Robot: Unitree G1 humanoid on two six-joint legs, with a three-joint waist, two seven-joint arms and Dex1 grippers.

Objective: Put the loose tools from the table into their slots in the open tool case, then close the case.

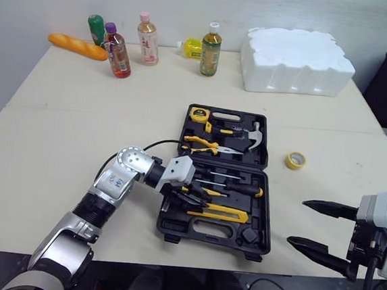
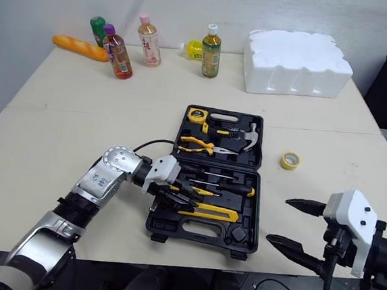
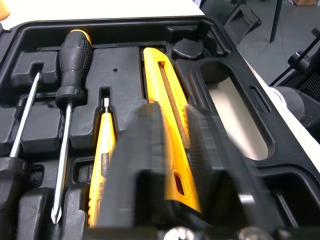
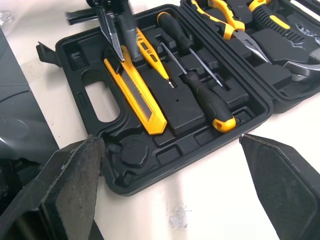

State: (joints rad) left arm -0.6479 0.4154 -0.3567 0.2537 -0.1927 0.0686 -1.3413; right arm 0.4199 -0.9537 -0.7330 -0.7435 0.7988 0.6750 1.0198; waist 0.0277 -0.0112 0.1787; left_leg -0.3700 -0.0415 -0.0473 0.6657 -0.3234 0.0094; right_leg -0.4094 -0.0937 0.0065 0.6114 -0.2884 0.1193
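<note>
right claw [image 1: 296, 222] gapes by front edge of table [image 1: 59, 126].

I see the tool case [image 3: 120, 70] as matt black moulded plastic, the knife [image 4: 135, 95] glossy yellow plastic, the screwdriver's [image 4: 207, 102] shaft bright bare metal, the foam block [image 1: 296, 59] white and rough-grained.

Utility knife [image 3: 165, 95] end behind blurred left jaws.

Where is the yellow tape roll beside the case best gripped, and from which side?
Probably across its outer rim, from straight above. The tape roll lies flat on the table, hole upward, apart from the tool case, so the open right gripper could straddle it.
</note>
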